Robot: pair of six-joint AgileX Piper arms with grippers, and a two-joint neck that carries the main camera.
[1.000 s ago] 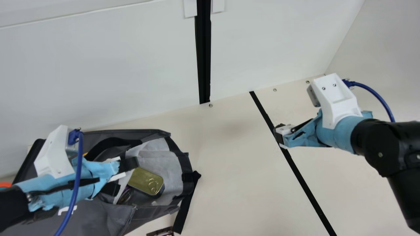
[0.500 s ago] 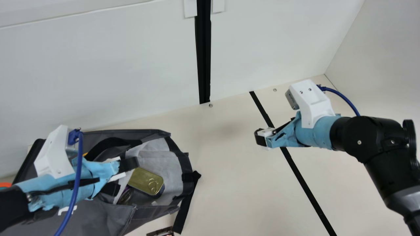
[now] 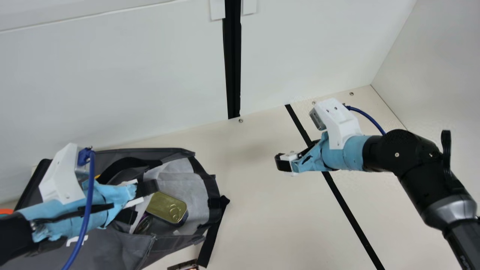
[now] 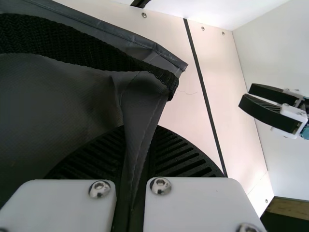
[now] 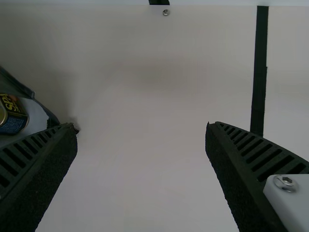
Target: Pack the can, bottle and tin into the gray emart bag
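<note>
In the main view my left gripper [image 3: 139, 201] is at the opening of the gray bag [image 3: 108, 247], which lies on its side. The left wrist view has my left gripper [image 4: 129, 179] shut on a fold of the bag [image 4: 53, 96] beside its black strap. The gold-lidded tin [image 3: 166, 207] rests inside the mouth, with the round end of a can [image 3: 144, 224] partly hidden beside it. My right gripper [image 3: 284, 162] hangs over the table, right of the bag. From the right wrist, the right gripper [image 5: 141, 126] stands open around nothing; the tin [image 5: 13, 116] is at the side.
A black strap [image 3: 213, 234] trails from the bag's mouth onto the table [image 3: 255, 210]. A small dark object [image 3: 183, 265] lies near the bag at the bottom edge. Something orange [image 3: 5, 211] is at the left edge. White walls stand behind and to the right.
My right arm has moved left across the black table line, toward the bag, and its gripper has come closer to it. The left arm, bag and tin have stayed still.
</note>
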